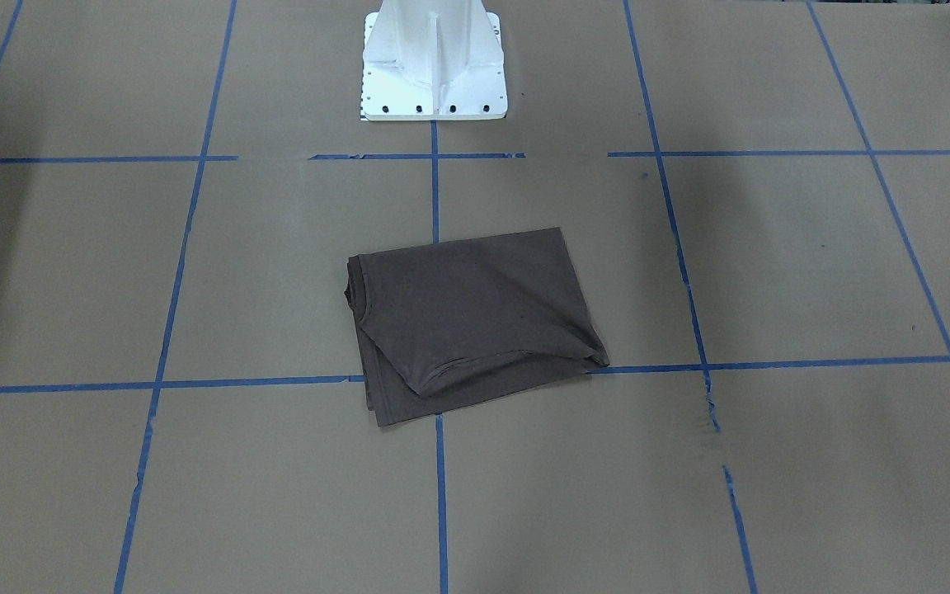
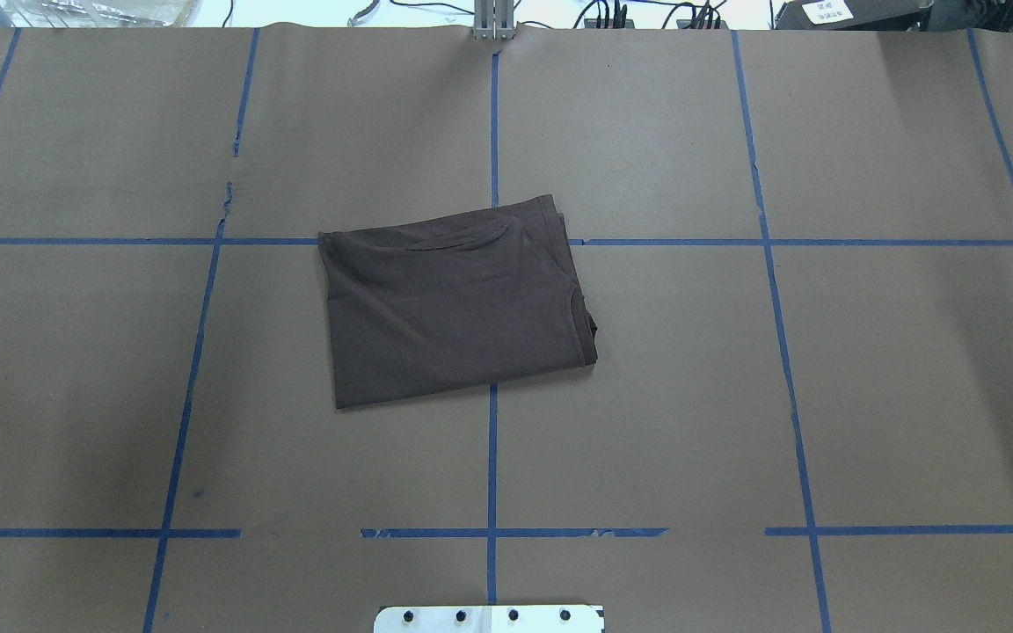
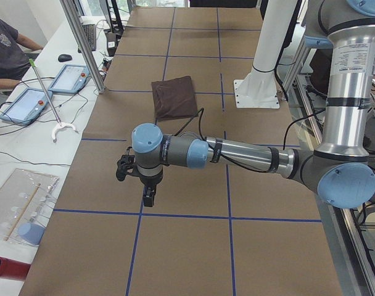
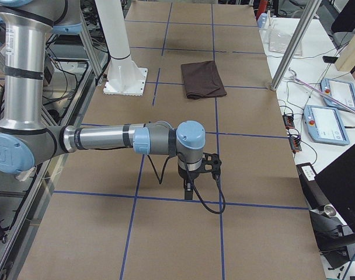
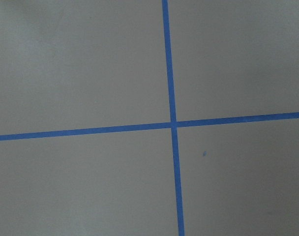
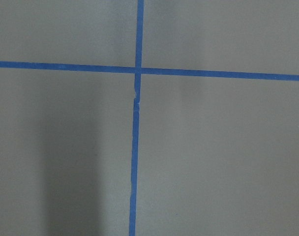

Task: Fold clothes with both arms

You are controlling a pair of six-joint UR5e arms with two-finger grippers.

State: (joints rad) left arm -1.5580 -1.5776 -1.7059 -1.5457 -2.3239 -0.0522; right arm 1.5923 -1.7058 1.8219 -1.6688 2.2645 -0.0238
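The table (image 2: pixel 911 396), covered in brown paper with a grid of blue tape (image 5: pixel 171 123), spreads under both pincers. The left arm (image 3: pixel 249 154) and right arm (image 4: pixel 101 139) each reach out low over opposite ends of it, wrists pointing down. The white pedestal (image 1: pixel 434 74) stands between them at the robot's edge. The shirt (image 2: pixel 454 299) lies folded in a rough rectangle at mid-table, well apart from both pincers and between them, touched by neither, collar towards the right pincer's side. The left pincer (image 3: pixel 149 196) and right pincer (image 4: pixel 189 189) hang just above bare paper, holding nothing visible; how far either stands open I cannot tell.
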